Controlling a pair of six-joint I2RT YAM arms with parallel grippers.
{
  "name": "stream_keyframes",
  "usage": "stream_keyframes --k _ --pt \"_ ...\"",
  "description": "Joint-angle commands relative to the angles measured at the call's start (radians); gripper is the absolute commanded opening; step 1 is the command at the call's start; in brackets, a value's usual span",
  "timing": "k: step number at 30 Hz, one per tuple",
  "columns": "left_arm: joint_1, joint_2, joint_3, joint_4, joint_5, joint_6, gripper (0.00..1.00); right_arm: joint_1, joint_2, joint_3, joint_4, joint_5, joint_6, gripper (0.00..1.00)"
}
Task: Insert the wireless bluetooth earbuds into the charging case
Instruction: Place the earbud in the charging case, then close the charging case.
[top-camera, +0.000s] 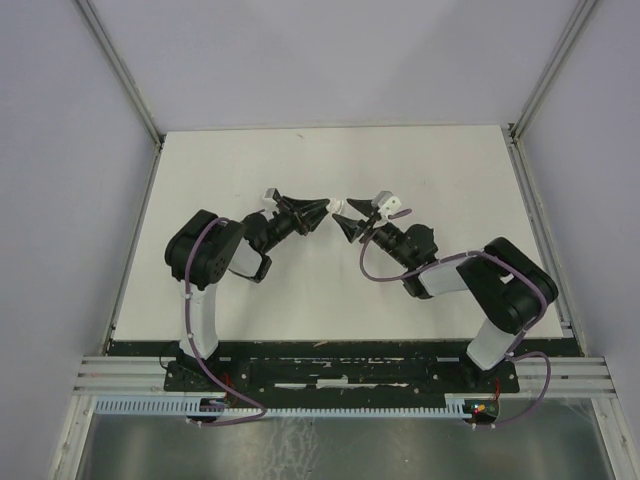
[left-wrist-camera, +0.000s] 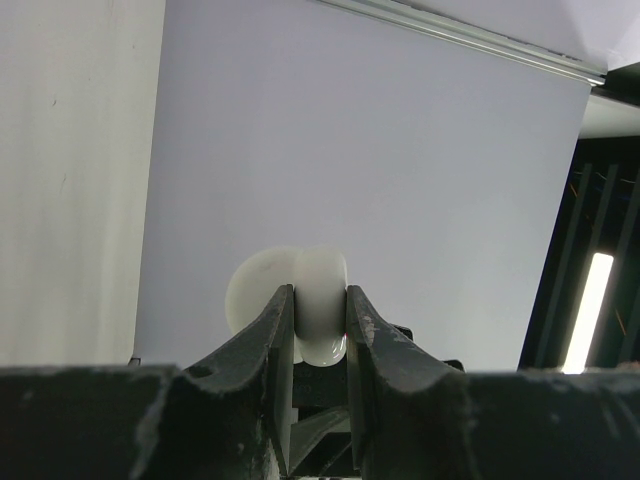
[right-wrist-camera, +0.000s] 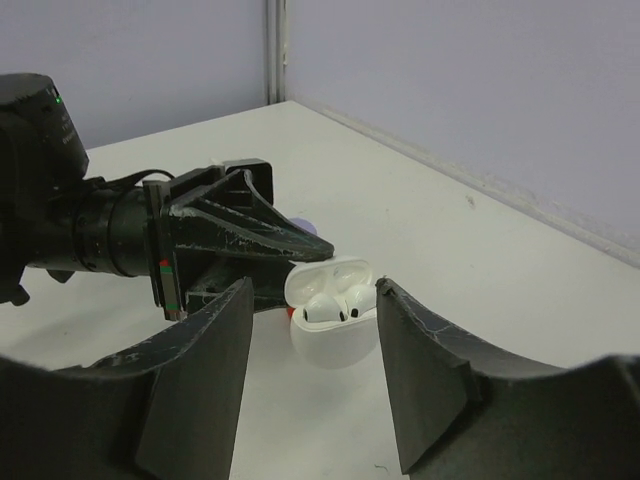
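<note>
The white charging case (right-wrist-camera: 335, 335) is held above the table with its lid (right-wrist-camera: 330, 275) open, and my left gripper (left-wrist-camera: 320, 318) is shut on its body (left-wrist-camera: 320, 300). Two white wireless bluetooth earbuds (right-wrist-camera: 324, 308) (right-wrist-camera: 357, 298) sit side by side in its wells. My right gripper (right-wrist-camera: 313, 300) is open just in front of the case, one finger (right-wrist-camera: 200, 360) on each side, touching nothing. In the top view the two grippers meet tip to tip at mid-table, left (top-camera: 322, 209) and right (top-camera: 343, 224), with the case (top-camera: 336, 208) between them.
A small lavender piece (right-wrist-camera: 306, 227) shows past the left gripper's fingers (right-wrist-camera: 250, 235). A small red bit (right-wrist-camera: 291, 312) peeks out beside the case; what it is I cannot tell. White table (top-camera: 430, 180), enclosure walls at the back and sides.
</note>
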Motion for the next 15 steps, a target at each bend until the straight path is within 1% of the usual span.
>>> stream_keyframes --k 1,4,6,7,9,10,11,12,13,14,15 --pt "0.005 0.009 0.031 0.21 0.006 -0.01 0.03 -0.005 -0.097 -0.026 0.047 0.041 0.049 0.64" --pt "0.008 0.018 0.031 0.21 0.009 0.005 0.03 -0.005 -0.154 -0.054 0.045 0.114 0.048 0.69" --pt "0.009 0.021 0.032 0.211 0.017 0.012 0.03 -0.005 -0.196 -0.068 0.007 0.229 0.065 0.75" --pt "0.01 0.021 0.037 0.211 0.025 0.019 0.03 -0.004 -0.229 -0.067 -0.058 0.309 0.084 0.76" --pt "0.012 0.02 0.043 0.21 0.042 0.034 0.03 -0.005 -0.337 -0.042 -0.293 0.443 0.105 0.77" --pt "0.014 0.02 0.048 0.208 0.051 0.043 0.03 -0.005 -0.388 -0.004 -0.477 0.48 0.118 0.79" --pt "0.016 0.018 0.053 0.202 0.062 0.053 0.03 -0.005 -0.427 0.051 -0.686 0.561 0.137 0.85" --pt "0.017 0.016 0.058 0.189 0.075 0.071 0.03 -0.005 -0.452 0.113 -0.878 0.618 0.155 0.96" --pt "0.017 0.012 0.062 0.175 0.084 0.085 0.03 -0.005 -0.463 0.173 -1.044 0.659 0.165 1.0" --pt "0.019 0.007 0.062 0.158 0.089 0.099 0.03 -0.005 -0.464 0.235 -1.152 0.685 0.173 1.0" --pt "0.018 0.0 0.063 0.133 0.089 0.114 0.03 -0.005 -0.458 0.266 -1.224 0.696 0.172 1.0"
